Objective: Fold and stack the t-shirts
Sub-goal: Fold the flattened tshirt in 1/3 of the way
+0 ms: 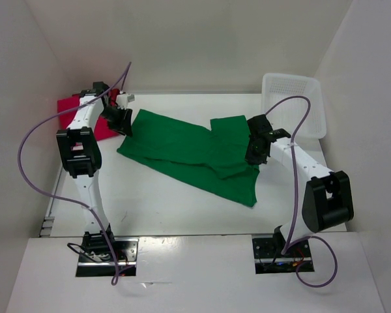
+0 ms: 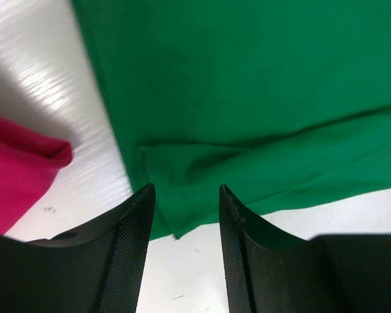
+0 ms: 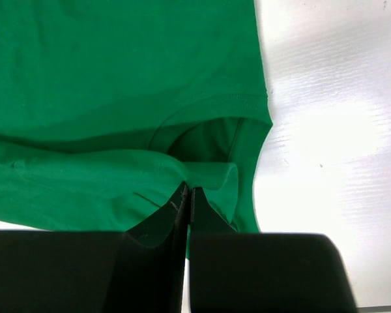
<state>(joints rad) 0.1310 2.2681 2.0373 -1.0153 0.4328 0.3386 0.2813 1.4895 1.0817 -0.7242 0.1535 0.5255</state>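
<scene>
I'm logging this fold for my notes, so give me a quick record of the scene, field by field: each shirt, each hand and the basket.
green t-shirt: spread across the middle of the table, partly folded over itself
crimson t-shirt: far left corner, partly hidden by the left arm
left hand: open, over the green t-shirt's left edge, holding nothing
right hand: shut on a fold of the green t-shirt near its collar
basket: white, far right corner, apart from both shirts

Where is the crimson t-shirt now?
In the top view, the crimson t-shirt lies at the far left of the table, partly behind the left arm, apart from the green t-shirt on its right.
</scene>
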